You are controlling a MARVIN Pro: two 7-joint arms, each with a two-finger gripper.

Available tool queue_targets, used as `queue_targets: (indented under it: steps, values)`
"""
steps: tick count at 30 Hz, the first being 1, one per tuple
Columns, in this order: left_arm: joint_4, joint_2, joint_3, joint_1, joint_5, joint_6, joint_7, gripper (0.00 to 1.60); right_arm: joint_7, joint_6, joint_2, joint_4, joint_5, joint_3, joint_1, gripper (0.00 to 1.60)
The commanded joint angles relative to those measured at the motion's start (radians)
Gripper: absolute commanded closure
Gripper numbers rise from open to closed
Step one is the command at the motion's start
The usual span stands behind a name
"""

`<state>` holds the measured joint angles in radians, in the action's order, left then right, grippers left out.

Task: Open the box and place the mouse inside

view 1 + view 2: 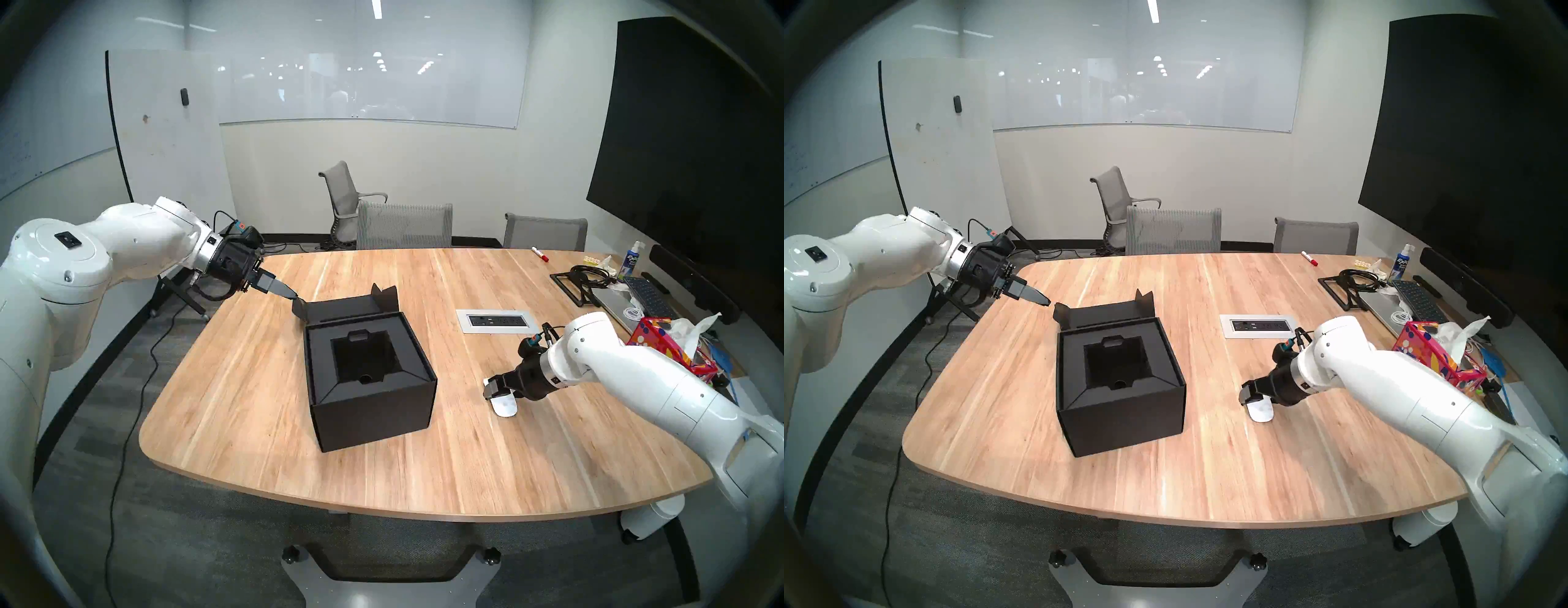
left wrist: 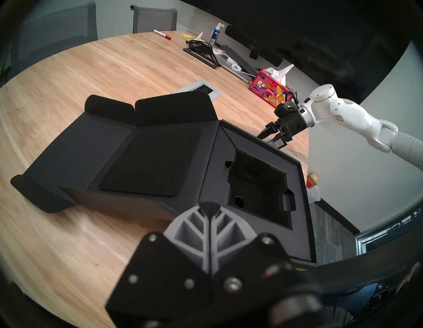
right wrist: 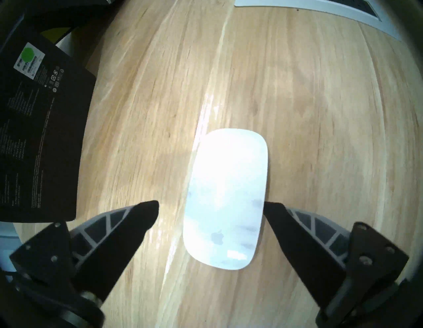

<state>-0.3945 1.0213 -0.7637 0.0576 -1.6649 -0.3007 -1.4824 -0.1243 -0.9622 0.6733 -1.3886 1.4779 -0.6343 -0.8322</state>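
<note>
The right gripper (image 3: pixel 210 206) hangs wide open over the mouse (image 3: pixel 226 199), one fingertip on either side, neither clearly touching. The mouse is low and slick, so if the fingers close too high it could squirt out across the table (image 1: pixel 509 446). To the gripper's left stands the box (image 1: pixel 369 373), open. The left gripper (image 1: pixel 292 294), pinched shut, sits at the lid (image 1: pixel 339 310); the lid lies folded back.

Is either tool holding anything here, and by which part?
Right tool: nothing; it is open, a finger on each side of the mouse, which lies on the table. Left tool: shut at the open box's lid corner; a grip cannot be told.
</note>
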Motion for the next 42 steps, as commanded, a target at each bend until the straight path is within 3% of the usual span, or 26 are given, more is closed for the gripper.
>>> queue_targets:
  steps: [1, 3, 4, 5, 14, 18, 20, 23, 35, 39, 40, 42]
  values:
    - [0.003, 0.001, 0.007, 0.019, -0.003, -0.002, -0.001, 1.6, -0.005, 0.002, -0.013, 0.003, 0.058, 0.059, 0.103, 0.0]
    - [0.003, 0.001, 0.007, 0.019, -0.003, -0.002, -0.001, 1.6, -0.009, 0.002, -0.013, 0.01, 0.076, 0.087, 0.122, 0.0]
    - [0.002, 0.001, 0.007, 0.019, -0.003, -0.002, -0.001, 1.6, -0.016, 0.002, -0.008, 0.004, 0.07, 0.056, 0.095, 0.0]
    - [0.002, 0.001, 0.007, 0.019, -0.003, -0.002, -0.001, 1.6, -0.011, 0.002, -0.011, 0.017, 0.089, 0.108, 0.134, 0.0]
    - [0.002, 0.001, 0.008, 0.02, -0.002, -0.002, -0.001, 1.6, -0.027, 0.002, 0.003, 0.058, 0.158, 0.223, 0.205, 0.0]
    - [0.002, 0.001, 0.008, 0.02, -0.002, -0.003, -0.001, 1.6, -0.028, 0.002, 0.007, 0.078, 0.19, 0.282, 0.243, 0.32]
    - [0.002, 0.001, 0.008, 0.02, -0.002, -0.003, -0.001, 1.6, -0.029, 0.002, 0.009, 0.084, 0.204, 0.305, 0.258, 0.8]
    - [0.002, 0.001, 0.009, 0.02, -0.001, -0.003, -0.001, 1.6, -0.028, 0.002, 0.014, 0.097, 0.226, 0.346, 0.283, 0.87]
    - [0.002, 0.001, 0.01, 0.02, 0.0, -0.003, -0.001, 1.6, -0.013, 0.002, 0.025, 0.128, 0.301, 0.5, 0.387, 0.81]
    - [0.001, 0.0, 0.011, 0.02, 0.001, -0.003, -0.001, 1.6, -0.005, 0.002, 0.028, 0.134, 0.321, 0.549, 0.42, 0.91]
    - [0.001, 0.0, 0.011, 0.02, 0.001, -0.004, -0.001, 1.6, -0.003, 0.002, 0.029, 0.136, 0.326, 0.561, 0.428, 1.07]
    - [0.001, 0.0, 0.011, 0.02, 0.001, -0.004, -0.001, 1.6, 0.0, 0.002, 0.031, 0.137, 0.335, 0.583, 0.443, 1.22]
